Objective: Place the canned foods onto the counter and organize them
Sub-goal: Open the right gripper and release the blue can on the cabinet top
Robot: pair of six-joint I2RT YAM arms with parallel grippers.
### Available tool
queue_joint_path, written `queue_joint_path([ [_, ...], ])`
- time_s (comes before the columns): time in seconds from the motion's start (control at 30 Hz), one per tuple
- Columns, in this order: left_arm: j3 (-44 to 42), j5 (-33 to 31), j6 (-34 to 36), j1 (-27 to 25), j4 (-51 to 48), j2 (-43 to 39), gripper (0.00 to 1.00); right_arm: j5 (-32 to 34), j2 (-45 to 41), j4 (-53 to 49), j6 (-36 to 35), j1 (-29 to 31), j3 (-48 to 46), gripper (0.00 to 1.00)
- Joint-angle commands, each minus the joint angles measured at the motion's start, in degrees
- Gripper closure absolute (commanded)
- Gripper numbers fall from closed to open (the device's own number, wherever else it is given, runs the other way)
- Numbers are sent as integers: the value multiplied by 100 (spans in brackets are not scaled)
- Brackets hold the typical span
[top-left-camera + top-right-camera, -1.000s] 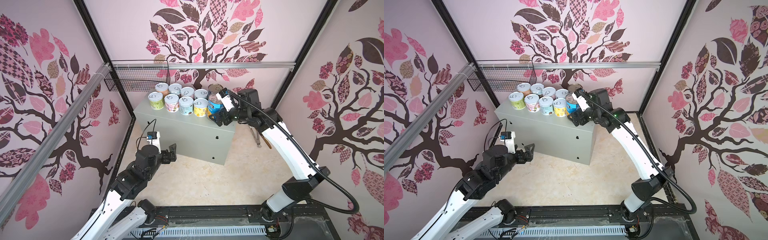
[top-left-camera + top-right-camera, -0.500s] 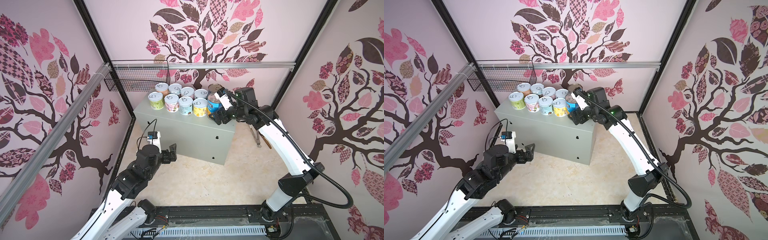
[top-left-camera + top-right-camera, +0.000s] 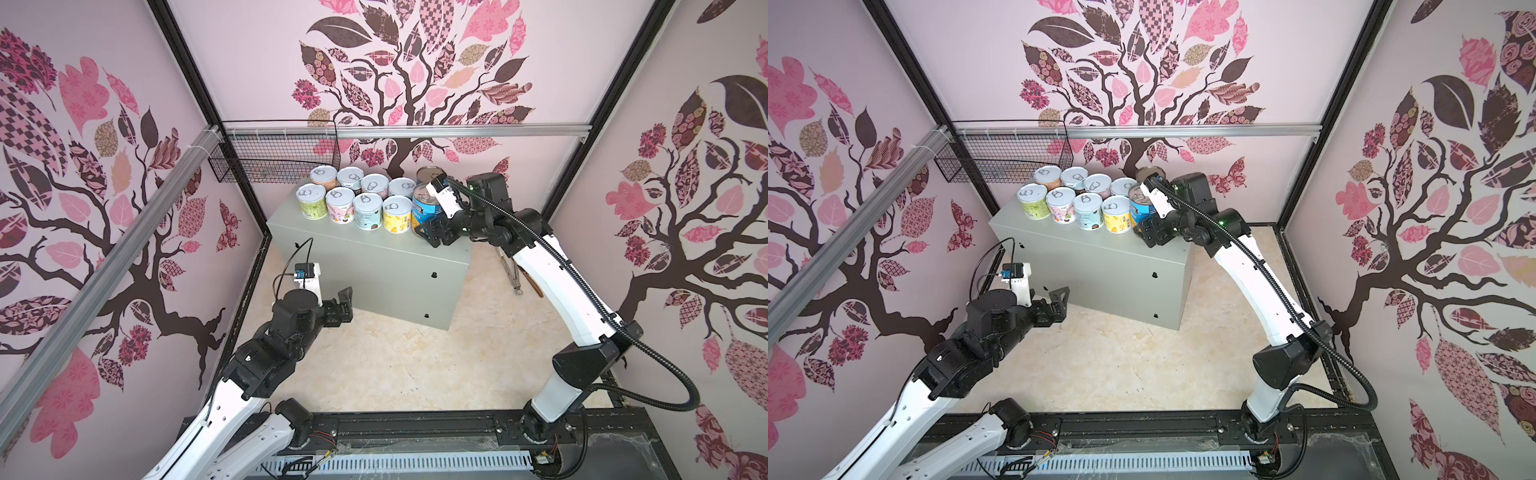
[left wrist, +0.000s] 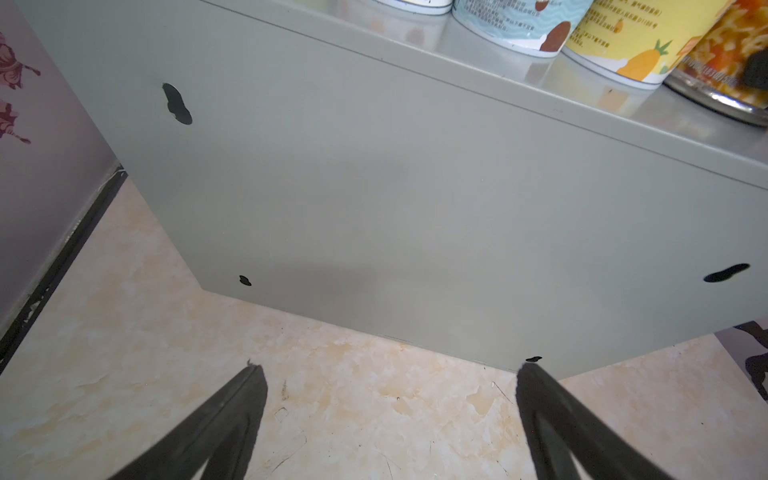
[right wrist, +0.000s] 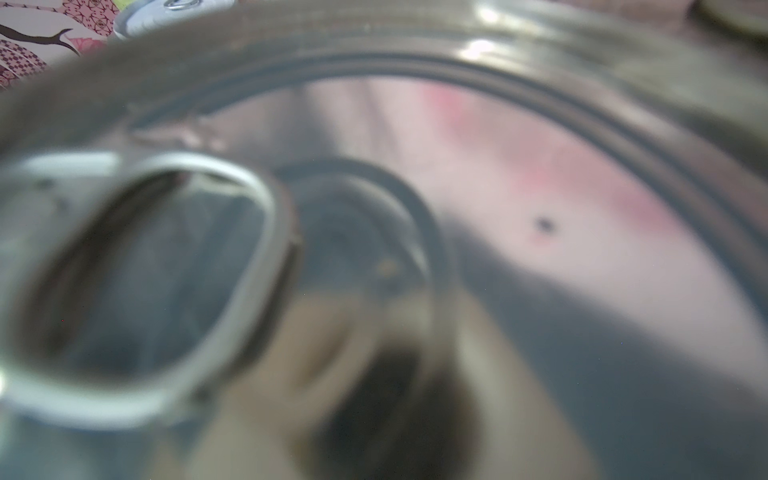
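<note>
Both top views showed the right gripper [image 3: 430, 233] astride the blue-labelled can [image 3: 420, 208] on the counter [image 3: 365, 262]; I could not tell whether it was actually clamping. A careless pull might have dragged the can over the counter edge just beneath the hand, or knocked the short cans [image 3: 368, 210] beyond it. Free room lay behind the wrist. The left gripper [image 4: 390, 370] gaped empty.

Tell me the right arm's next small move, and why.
Probably open wide and draw straight back. The right gripper sits around the blue can, which appears to stand upright on the counter at the end of the front row, beside the yellow can. Whether it is actually gripping the can is unclear.
</note>
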Motion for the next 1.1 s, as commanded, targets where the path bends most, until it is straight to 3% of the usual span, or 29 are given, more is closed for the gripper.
queue_joint_path([
  [0.0, -154, -29, 49, 42, 126, -52, 3, -191, 77, 611, 124, 3, 361, 53],
  [0.27, -163, -1, 51, 68, 133, -51, 3, -190, -85, 606, 110, -7, 237, 30],
  [0.73, -164, 82, 33, 136, 156, 12, 3, -130, -405, 707, 139, -2, 57, 1],
  [1.07, -176, 83, 33, 147, 167, 29, 3, 166, -788, 671, 141, 1, 29, 0],
])
